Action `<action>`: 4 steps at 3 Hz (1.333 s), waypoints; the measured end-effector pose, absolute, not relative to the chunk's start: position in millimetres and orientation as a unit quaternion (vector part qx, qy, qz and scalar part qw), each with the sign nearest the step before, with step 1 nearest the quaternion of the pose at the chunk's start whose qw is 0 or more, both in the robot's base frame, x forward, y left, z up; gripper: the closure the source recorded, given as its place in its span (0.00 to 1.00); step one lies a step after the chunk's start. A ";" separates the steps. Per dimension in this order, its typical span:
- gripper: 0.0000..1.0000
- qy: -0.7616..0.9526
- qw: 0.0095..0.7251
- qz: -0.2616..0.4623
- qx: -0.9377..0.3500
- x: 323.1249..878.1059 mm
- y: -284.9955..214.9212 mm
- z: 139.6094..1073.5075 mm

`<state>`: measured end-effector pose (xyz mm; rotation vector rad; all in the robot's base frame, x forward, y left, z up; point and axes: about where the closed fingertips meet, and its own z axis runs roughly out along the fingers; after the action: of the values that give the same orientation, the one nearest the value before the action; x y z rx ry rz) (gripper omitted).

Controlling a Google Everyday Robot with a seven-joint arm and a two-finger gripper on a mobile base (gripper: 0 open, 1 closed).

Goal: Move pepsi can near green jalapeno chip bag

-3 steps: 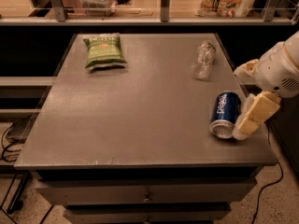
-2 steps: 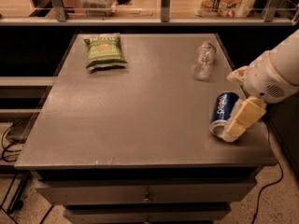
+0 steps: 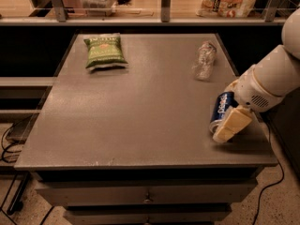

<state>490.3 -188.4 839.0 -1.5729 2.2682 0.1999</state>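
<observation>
The pepsi can [image 3: 221, 108], dark blue with white lettering, lies on its side near the right edge of the grey table [image 3: 140, 121]. My gripper [image 3: 230, 106] is open and sits right against the can's right side. One cream finger [image 3: 229, 125] lies by the can's near end, the other [image 3: 232, 85] by its far end. The green jalapeno chip bag [image 3: 104, 51] lies flat at the table's far left, well away from the can.
A clear crumpled plastic bottle [image 3: 205, 60] lies at the far right, just behind the can. A shelf with a railing [image 3: 164, 13] and packaged goods runs behind the table. Drawers sit below the table's front edge. Cables lie on the floor at left.
My gripper has moved left and a little lower, closing in on the can from its right side. The can, bag and bottle have not moved.
</observation>
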 end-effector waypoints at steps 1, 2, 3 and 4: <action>0.46 0.809 0.182 0.044 -0.557 493.8 -193.4 845.8; 0.70 0.798 0.203 0.013 -0.568 500.7 -190.6 883.6; 0.93 0.772 0.234 -0.002 -0.591 513.2 -170.1 931.7; 1.00 0.740 0.268 0.008 -0.617 523.4 -136.9 973.2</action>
<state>523.4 -136.9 973.2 -1.6652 1.9962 0.0228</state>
